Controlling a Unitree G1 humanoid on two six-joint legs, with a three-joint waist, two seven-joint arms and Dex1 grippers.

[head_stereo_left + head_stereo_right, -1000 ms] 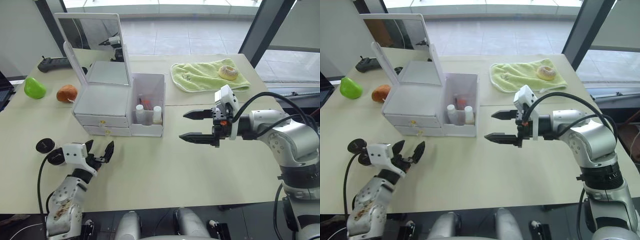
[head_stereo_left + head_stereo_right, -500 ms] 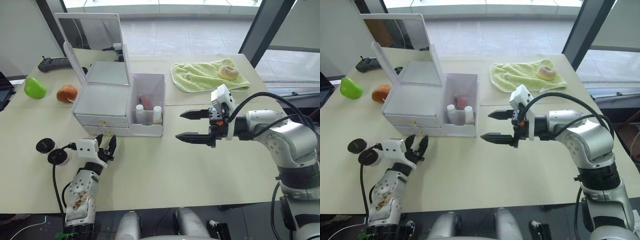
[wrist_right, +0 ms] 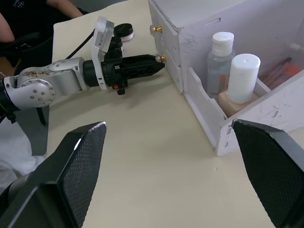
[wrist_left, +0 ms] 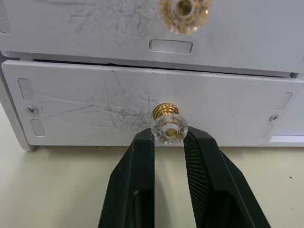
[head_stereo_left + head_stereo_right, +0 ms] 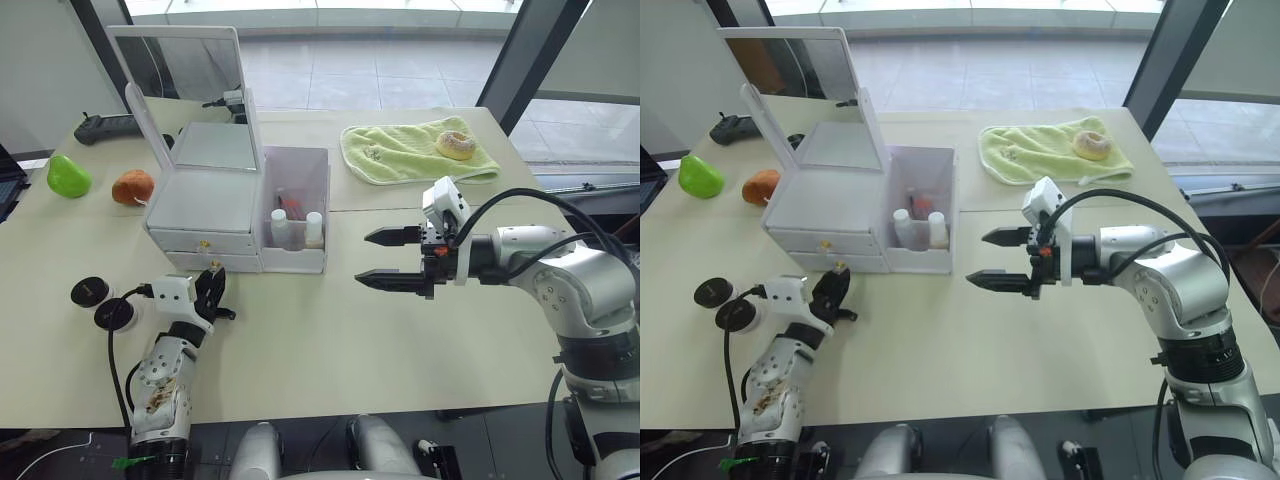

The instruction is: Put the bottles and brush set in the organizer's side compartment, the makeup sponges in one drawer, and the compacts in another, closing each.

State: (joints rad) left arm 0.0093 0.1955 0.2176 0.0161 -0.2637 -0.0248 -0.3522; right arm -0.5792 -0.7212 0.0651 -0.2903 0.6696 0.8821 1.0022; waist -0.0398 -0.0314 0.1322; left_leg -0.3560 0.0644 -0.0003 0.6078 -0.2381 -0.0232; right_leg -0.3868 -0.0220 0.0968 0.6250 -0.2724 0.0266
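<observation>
The pale grey organizer (image 5: 205,200) stands left of centre with its mirror lid up and both drawers closed. In its frosted side compartment (image 5: 300,170) stand the clear bottle (image 3: 220,57) and the peach bottle (image 3: 242,78), with the pink brush set (image 5: 290,203) behind them. My left gripper (image 4: 169,135) is shut on the lower drawer's gold knob (image 4: 169,128), one finger on each side. Two black compacts (image 5: 90,291) (image 5: 114,313) lie on the table to its left. My right gripper (image 5: 385,257) hovers open, right of the organizer. The makeup sponges are out of view.
A green towel (image 5: 400,155) with a donut (image 5: 456,144) lies at the back right. A green fruit (image 5: 68,176), an orange fruit (image 5: 133,186) and a black controller (image 5: 108,126) sit at the back left. A seam in the table runs right from the organizer.
My left gripper has moved forward to the organizer's front and closed its fingers around the lower drawer's knob. The right gripper has barely shifted and stays open.
</observation>
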